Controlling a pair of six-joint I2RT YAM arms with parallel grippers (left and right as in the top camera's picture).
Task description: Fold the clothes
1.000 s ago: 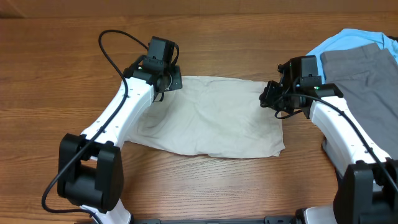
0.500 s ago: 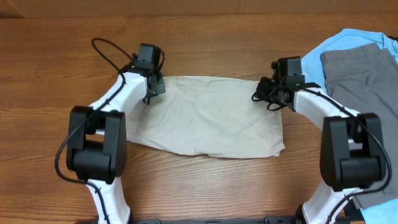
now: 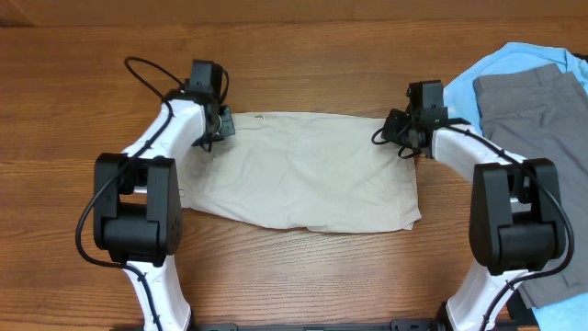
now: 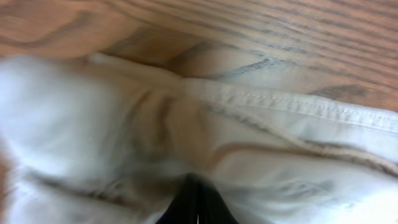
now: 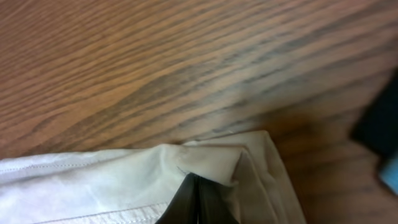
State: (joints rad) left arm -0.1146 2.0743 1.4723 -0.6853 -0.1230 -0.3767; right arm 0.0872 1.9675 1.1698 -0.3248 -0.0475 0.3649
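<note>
The cream khaki shorts [image 3: 312, 170] lie folded flat on the wooden table. My left gripper [image 3: 217, 129] is shut against their far left corner; in the left wrist view the black fingertips [image 4: 196, 202] press on the cream cloth [image 4: 261, 137] close up. My right gripper [image 3: 397, 133] is shut against the far right corner; in the right wrist view the closed fingertips [image 5: 198, 199] press on a folded cloth corner [image 5: 211, 158] on the wood.
Grey trousers [image 3: 542, 119] lie on a light blue shirt [image 3: 501, 64] at the right edge of the table. The wooden table [image 3: 303, 55] runs beyond the shorts on all sides.
Both grippers have moved down onto the corners of the shorts.
</note>
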